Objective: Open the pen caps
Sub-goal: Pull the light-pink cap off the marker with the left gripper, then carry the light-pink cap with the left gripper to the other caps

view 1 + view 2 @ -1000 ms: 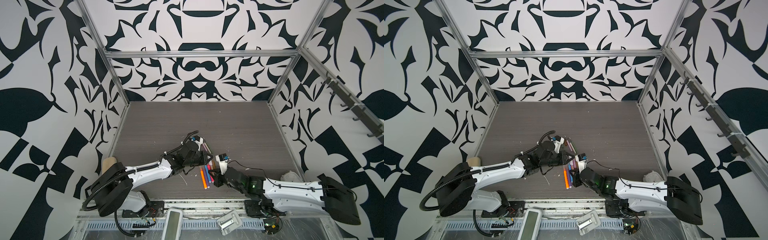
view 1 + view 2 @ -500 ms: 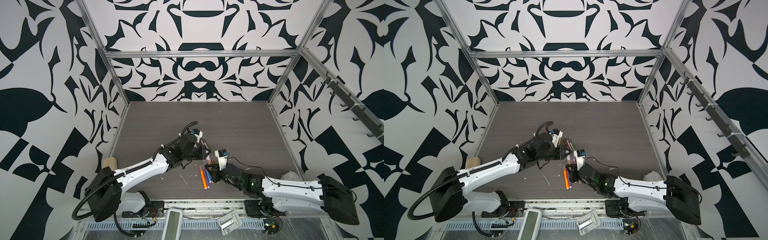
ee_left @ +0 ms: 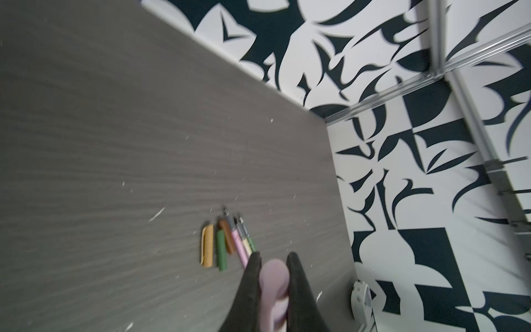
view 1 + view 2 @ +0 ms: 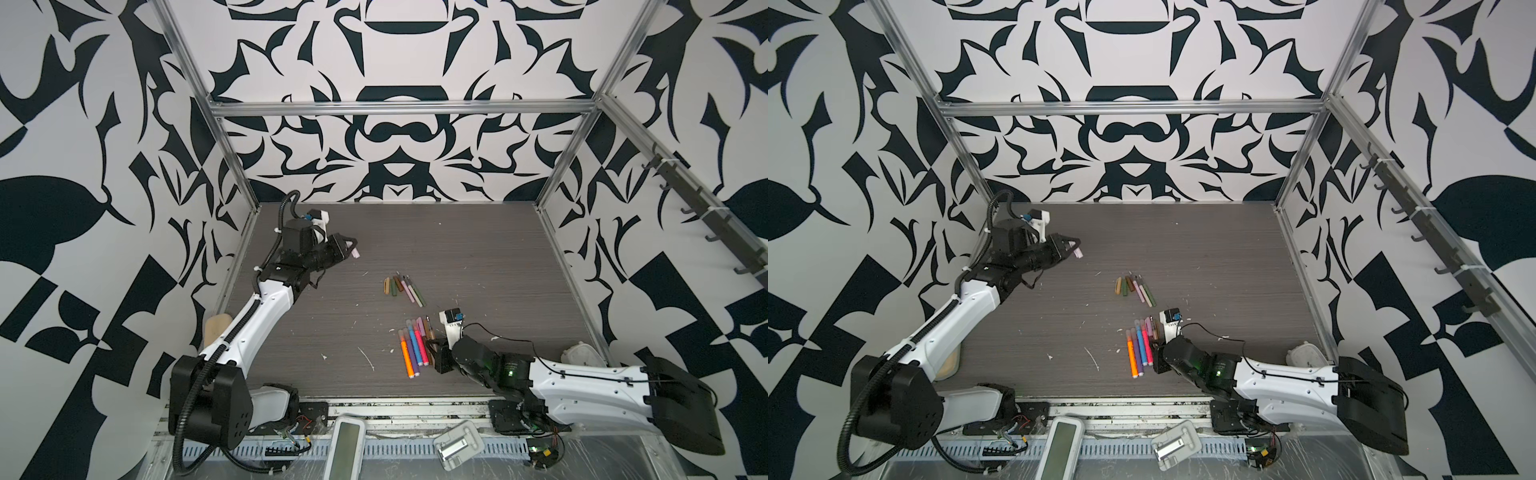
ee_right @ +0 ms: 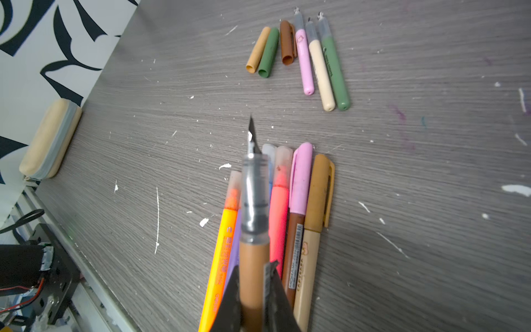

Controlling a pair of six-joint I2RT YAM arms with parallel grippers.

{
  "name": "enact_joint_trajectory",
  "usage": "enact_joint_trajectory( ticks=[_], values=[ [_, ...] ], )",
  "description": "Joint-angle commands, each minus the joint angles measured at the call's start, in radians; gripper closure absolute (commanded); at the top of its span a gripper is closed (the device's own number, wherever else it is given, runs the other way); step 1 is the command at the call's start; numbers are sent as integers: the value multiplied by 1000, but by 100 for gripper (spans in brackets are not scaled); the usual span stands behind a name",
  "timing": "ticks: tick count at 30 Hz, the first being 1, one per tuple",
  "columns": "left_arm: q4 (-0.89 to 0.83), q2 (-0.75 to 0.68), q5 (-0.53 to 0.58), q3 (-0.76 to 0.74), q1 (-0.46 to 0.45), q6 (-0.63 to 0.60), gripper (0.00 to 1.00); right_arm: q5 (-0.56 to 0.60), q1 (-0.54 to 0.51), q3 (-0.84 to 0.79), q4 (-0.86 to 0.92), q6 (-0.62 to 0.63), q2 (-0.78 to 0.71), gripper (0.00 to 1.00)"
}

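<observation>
The lilac cap (image 3: 273, 281) is sitting pinched in the left gripper (image 3: 273, 255), which is hanging raised over the far left part of the bench (image 4: 457, 249). The right gripper (image 5: 254, 266) is clamping the brown pen (image 5: 254, 224) by its barrel above the row near the front edge, bare nib pointing away. So this pair is looking freshly separated and neither part is lying down yet.

Toward the middle of the bench, 3 loose caps, tan (image 5: 258, 49), green (image 5: 269, 51) and brown (image 5: 287, 41), are lying beside 3 uncapped pens, pink (image 5: 304, 61), cream (image 5: 320, 74) and green (image 5: 334, 72). That is making 4 pens opened. The front row (image 4: 413, 347) is showing about 6 pens with caps on, among them orange (image 5: 221, 258), coral (image 5: 278, 218), a pink-capped one (image 5: 300, 178) and a tan-capped one (image 5: 319, 195); by my judgement, more than half the work is waiting.

A beige pouch (image 5: 50, 139) is resting at the left edge and a white object (image 4: 582, 355) at the right edge, both well apart from the pens. Nothing is blocking the way to the opened group.
</observation>
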State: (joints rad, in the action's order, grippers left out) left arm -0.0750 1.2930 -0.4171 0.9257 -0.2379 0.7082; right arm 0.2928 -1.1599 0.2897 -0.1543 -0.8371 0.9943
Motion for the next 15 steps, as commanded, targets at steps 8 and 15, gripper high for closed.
enact_joint_trajectory(
  ticks=[8, 15],
  values=[
    [36, 69, -87, -89, 5, -26, 100, 35, 5, 9, -20, -19, 6, 100],
    [48, 204, -118, -68, 5, -26, 100, 43, 5, 4, -17, -26, -6, 100]
  ],
)
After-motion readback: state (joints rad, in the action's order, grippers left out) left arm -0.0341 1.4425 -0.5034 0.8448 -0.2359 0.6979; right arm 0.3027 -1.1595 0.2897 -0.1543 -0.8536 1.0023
